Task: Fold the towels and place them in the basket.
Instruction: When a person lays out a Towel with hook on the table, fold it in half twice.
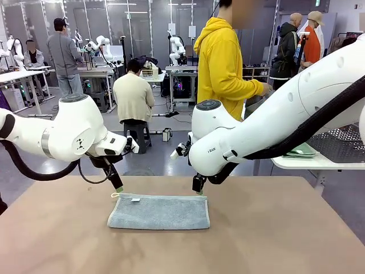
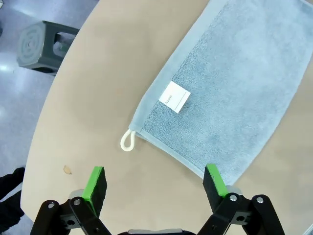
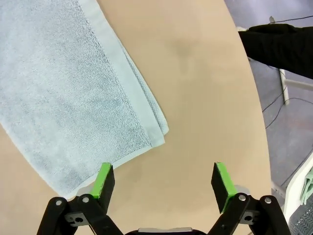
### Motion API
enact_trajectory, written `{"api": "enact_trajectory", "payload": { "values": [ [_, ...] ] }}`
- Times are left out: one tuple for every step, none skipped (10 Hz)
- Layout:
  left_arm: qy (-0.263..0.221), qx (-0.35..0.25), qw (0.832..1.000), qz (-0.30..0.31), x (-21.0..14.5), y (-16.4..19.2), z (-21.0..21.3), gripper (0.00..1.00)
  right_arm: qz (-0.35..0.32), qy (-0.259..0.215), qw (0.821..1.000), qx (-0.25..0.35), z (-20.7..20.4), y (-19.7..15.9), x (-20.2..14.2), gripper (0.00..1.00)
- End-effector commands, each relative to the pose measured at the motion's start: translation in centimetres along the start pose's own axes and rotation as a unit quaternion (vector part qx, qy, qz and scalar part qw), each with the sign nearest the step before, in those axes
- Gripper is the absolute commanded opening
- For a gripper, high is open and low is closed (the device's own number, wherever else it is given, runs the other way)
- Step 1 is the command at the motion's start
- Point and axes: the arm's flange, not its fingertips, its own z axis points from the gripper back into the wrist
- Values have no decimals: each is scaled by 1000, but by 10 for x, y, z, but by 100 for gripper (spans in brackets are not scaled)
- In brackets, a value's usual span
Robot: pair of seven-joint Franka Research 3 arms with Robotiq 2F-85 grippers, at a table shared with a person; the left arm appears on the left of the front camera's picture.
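A light blue towel (image 1: 158,212) lies folded into a flat rectangle on the tan table (image 1: 256,240). In the left wrist view the towel (image 2: 230,93) shows a white label (image 2: 174,96) and a small white corner loop (image 2: 128,141). My left gripper (image 1: 117,187) hangs open just above the towel's far left corner, nothing between its fingers (image 2: 96,183). My right gripper (image 1: 198,185) is open over the far right corner of the towel (image 3: 63,98), with its jaws empty. The dark grey lattice basket (image 1: 341,142) stands on a white side table at the right.
A person in a yellow hoodie (image 1: 222,63) stands at the far side of the table. A grey stool (image 2: 41,46) sits on the floor beyond the table's edge. The white side table (image 1: 319,162) also carries a pale green item (image 1: 302,151).
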Motion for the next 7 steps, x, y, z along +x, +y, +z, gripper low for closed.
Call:
{"api": "enact_trajectory", "payload": {
  "values": [
    [1, 5, 1000, -4, 2, 4, -1, 100, 1, -2, 1000, -1, -1, -2, 3, 100],
    [1, 5, 1000, -4, 2, 4, -1, 100, 1, -2, 1000, -1, -1, -2, 3, 100],
    [1, 5, 1000, -4, 2, 4, -1, 100, 1, -2, 1000, -1, -1, -2, 3, 100],
    [1, 5, 1000, -4, 2, 4, -1, 100, 1, -2, 1000, -1, -1, -2, 3, 100],
    [0, 0, 1000, 0, 0, 0, -1, 100, 1, -2, 1000, -1, -1, -2, 3, 100],
    [-5, -11, 1000, 9, -4, 2, 16, 100, 0, 0, 1000, 0, 0, 0, 0, 97],
    [-23, -40, 998, 35, -17, -1, 35, 100, -22, 11, 1000, -1, 23, 1, -5, 100]
  ]
}}
